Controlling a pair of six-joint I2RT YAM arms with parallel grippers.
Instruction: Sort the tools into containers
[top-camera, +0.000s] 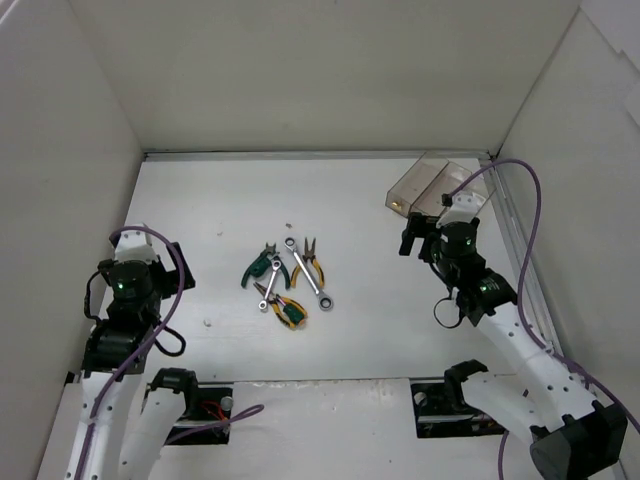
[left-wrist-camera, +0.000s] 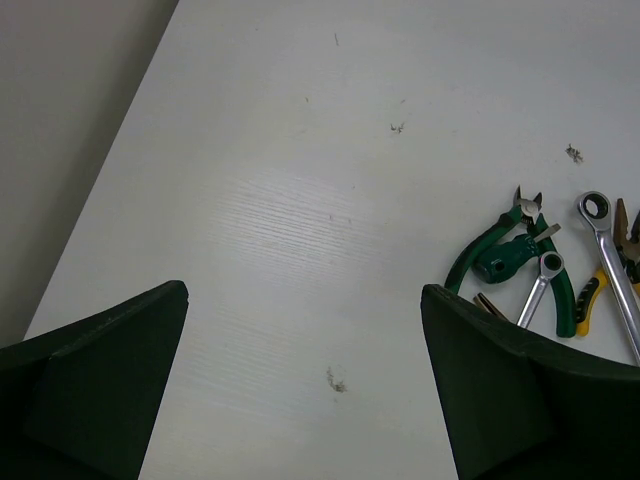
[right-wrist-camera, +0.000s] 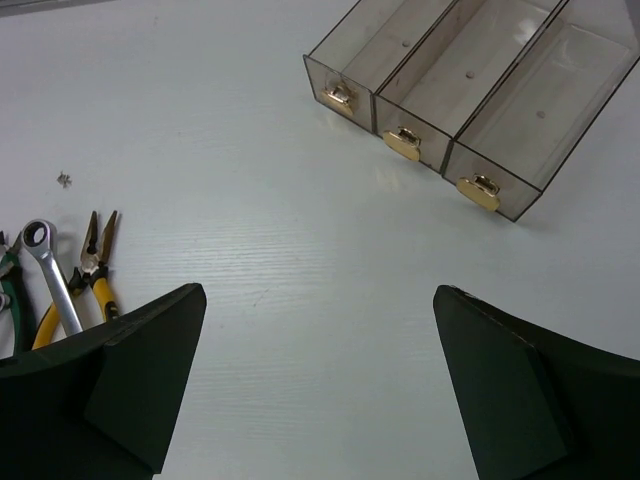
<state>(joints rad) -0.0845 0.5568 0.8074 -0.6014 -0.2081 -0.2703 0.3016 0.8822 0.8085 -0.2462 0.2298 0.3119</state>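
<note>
- Left wrist view: the left gripper (left-wrist-camera: 305, 292) is spread wide with nothing between its fingers, over bare tabletop (left-wrist-camera: 280, 200). The pile (left-wrist-camera: 540, 268) of tools lies to its right and a little ahead.
- On the pile's side nearest this gripper are the green pliers (left-wrist-camera: 505, 255). The short wrench (left-wrist-camera: 540, 285) lies in among their handles. Just past them the long wrench (left-wrist-camera: 612, 262) crosses the yellow pliers (left-wrist-camera: 592, 295). I judge these overlaps the main hindrance to a clean grasp.
- Right wrist view: the right gripper (right-wrist-camera: 320, 291) is equally wide and empty. The pile sits off to its left, and only its edge shows in this view.
- The tray (right-wrist-camera: 410, 128) lies away from the pile, ahead and to the gripper's right. Its three compartments are open on top and look empty. Their long axes run away from the gripper, and the brass pulls face it.
- Top view: the pile lies roughly midway between the arms, so neither gripper is plainly nearer.
- The long wrench runs diagonally through the pile, from far-left to near-right. A yellow-green tool (top-camera: 292, 312) marks the pile's near edge.
- The tray is well apart from the pile, in the far-right corner just beyond the right gripper. Only bare tabletop lies between pile and tray.
- The right arm looks better placed for the drop.
</note>
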